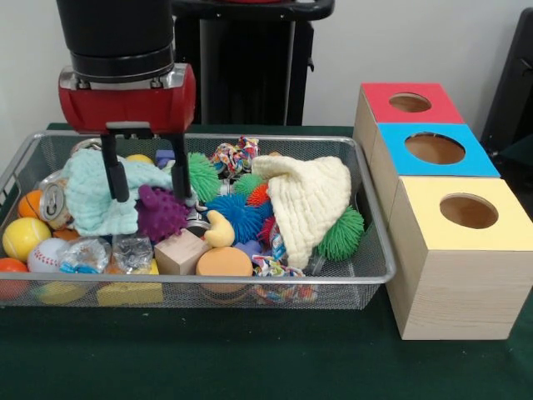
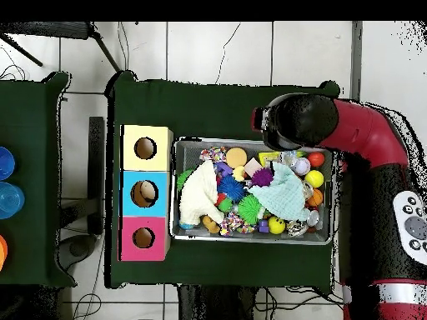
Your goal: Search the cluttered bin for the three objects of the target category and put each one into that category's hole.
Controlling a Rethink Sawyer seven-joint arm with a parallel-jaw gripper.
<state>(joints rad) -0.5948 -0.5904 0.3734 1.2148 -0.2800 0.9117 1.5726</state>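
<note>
My gripper (image 1: 154,198) is open and held above the wire bin (image 1: 208,282). Its two black fingers (image 1: 113,175) hover clear of the bin's contents, among them a purple spiky ball (image 1: 160,215) and a pale blue cloth (image 1: 93,193). A blue spiky ball (image 1: 237,217) and green spiky balls (image 1: 341,233) lie further right, partly under a cream cloth (image 1: 306,200). Three boxes stand to the right, with a red hole top (image 1: 410,102), a blue one (image 1: 435,148) and a yellow one (image 1: 469,211). In the overhead view the arm (image 2: 300,123) hides the gripper; the purple ball (image 2: 263,177) shows.
The bin also holds a yellow ball (image 1: 25,238), a baseball (image 1: 46,254), a crushed can (image 1: 54,204), a wooden block (image 1: 180,252), an orange disc (image 1: 223,262), rope toys (image 1: 235,155) and crumpled plastic (image 1: 132,250). Green cloth (image 1: 250,350) covers the table.
</note>
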